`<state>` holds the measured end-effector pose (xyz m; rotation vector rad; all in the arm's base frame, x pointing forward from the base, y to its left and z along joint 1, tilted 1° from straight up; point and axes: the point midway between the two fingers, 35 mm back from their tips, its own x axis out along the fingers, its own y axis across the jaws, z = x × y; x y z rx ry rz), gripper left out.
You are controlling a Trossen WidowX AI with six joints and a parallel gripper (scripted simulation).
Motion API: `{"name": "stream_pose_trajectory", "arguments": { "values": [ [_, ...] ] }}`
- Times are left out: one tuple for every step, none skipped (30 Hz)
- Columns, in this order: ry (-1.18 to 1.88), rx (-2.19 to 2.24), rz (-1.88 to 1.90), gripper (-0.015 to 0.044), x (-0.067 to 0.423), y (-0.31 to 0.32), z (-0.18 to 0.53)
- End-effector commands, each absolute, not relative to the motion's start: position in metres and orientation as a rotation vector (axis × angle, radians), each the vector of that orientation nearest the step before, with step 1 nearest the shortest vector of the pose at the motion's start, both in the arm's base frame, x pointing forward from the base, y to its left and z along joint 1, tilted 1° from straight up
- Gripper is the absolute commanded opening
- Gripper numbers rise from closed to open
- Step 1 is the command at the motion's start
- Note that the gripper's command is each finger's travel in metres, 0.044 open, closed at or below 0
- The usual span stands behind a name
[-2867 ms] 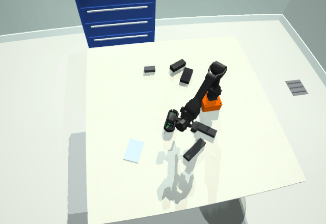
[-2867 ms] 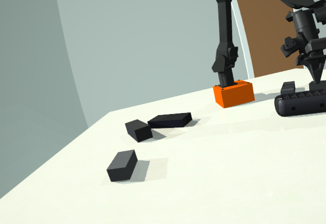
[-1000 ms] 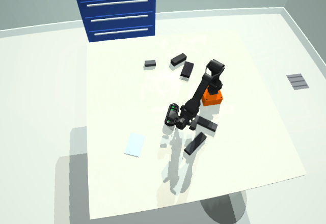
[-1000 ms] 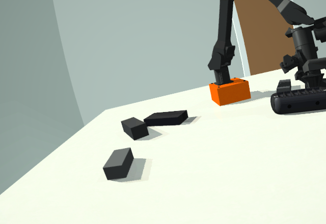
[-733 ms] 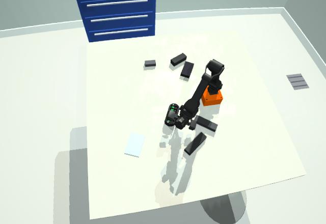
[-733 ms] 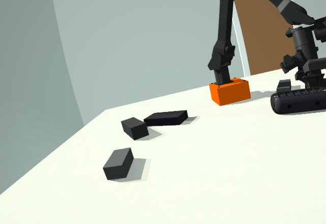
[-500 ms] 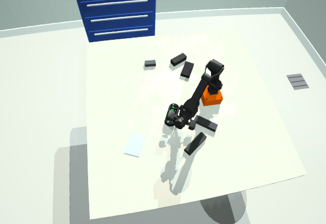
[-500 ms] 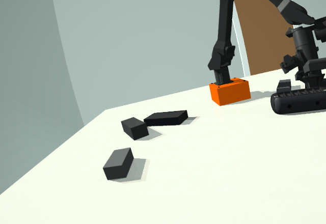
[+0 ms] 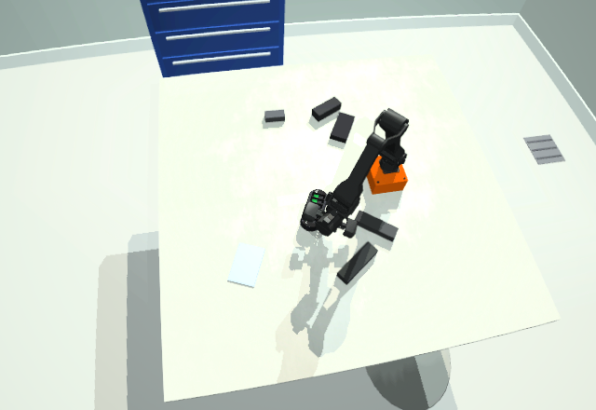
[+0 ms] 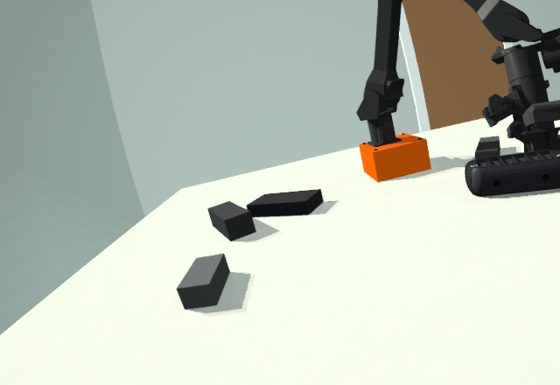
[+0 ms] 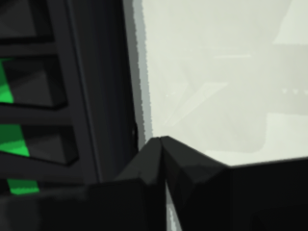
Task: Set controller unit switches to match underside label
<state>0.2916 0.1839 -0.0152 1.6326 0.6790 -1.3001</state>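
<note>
The dark grey controller unit (image 9: 311, 209) (image 10: 511, 177) sits on its base, switches up. Its near long side fills the left of the wrist view (image 11: 103, 87). Part of the switch row shows there: three rockers have green parts in view, and the rocker at the top left corner shows only dark. The other rockers, the numbers and the underside label are out of sight. My gripper (image 11: 160, 145) is shut and empty, its tips pointing down beside that long side, on the arm base's side of the unit. In the exterior view, the unit hides the fingertips.
A dark block (image 9: 376, 225) (image 10: 487, 148) lies close beside my gripper, with another dark block (image 9: 357, 262) beyond it. Three more dark blocks (image 9: 274, 116) (image 9: 326, 108) (image 9: 342, 127) lie toward the blue cabinet (image 9: 221, 15). A pale flat panel (image 9: 246, 265) lies on the bench. My arm stands on an orange base (image 9: 387, 182) (image 10: 397, 161).
</note>
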Motion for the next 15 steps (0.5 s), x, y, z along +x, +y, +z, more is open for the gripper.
{"name": "stream_pose_trajectory", "arguments": {
  "values": [
    [0.659, 1.644, -1.294, 0.0, 0.302, 0.179, -0.013],
    [0.659, 1.644, -1.294, 0.0, 0.304, 0.178, -0.013],
    [0.659, 1.644, -1.294, 0.0, 0.305, 0.178, -0.013],
    [0.659, 1.644, -1.294, 0.0, 0.306, 0.177, -0.013],
    [0.659, 1.644, -1.294, 0.0, 0.307, 0.177, -0.013],
    [0.683, 1.636, -1.296, 0.0, 0.297, 0.184, -0.012],
    [0.68, 1.636, -1.295, 0.0, 0.295, 0.185, -0.006],
    [0.676, 1.638, -1.294, 0.0, 0.291, 0.186, 0.005],
    [0.67, 1.64, -1.294, 0.0, 0.285, 0.188, 0.019],
    [0.666, 1.642, -1.294, 0.0, 0.281, 0.189, 0.03],
    [0.662, 1.644, -1.295, 0.0, 0.278, 0.189, 0.036],
    [0.661, 1.644, -1.295, 0.0, 0.277, 0.189, 0.039],
    [0.661, 1.644, -1.295, 0.0, 0.277, 0.189, 0.039],
    [0.661, 1.644, -1.295, 0.0, 0.277, 0.189, 0.039],
    [0.661, 1.644, -1.295, 0.0, 0.277, 0.189, 0.039]
  ]
}}
